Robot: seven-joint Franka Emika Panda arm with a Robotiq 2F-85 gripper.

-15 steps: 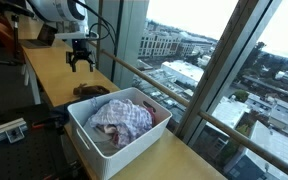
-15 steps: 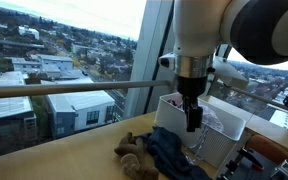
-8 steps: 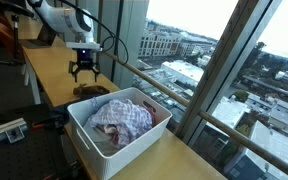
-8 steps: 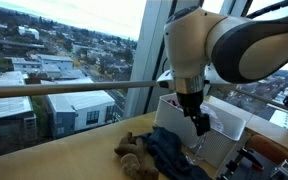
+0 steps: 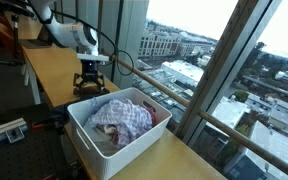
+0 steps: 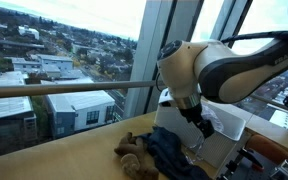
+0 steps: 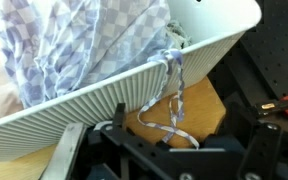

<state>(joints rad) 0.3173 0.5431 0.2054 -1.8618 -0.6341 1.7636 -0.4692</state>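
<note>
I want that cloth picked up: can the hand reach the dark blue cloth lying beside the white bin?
Probably yes: the open hand hangs close above the dark blue cloth, which lies uncovered beside the bin.

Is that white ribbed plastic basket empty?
No, the white ribbed plastic basket holds a crumpled checked lavender and white cloth heaped up to its rim.

Dark blue cloth (image 6: 169, 152): crumpled heap on wooden tabletop (image 6: 74, 160), touching white ribbed basket (image 7: 104, 95).
</note>
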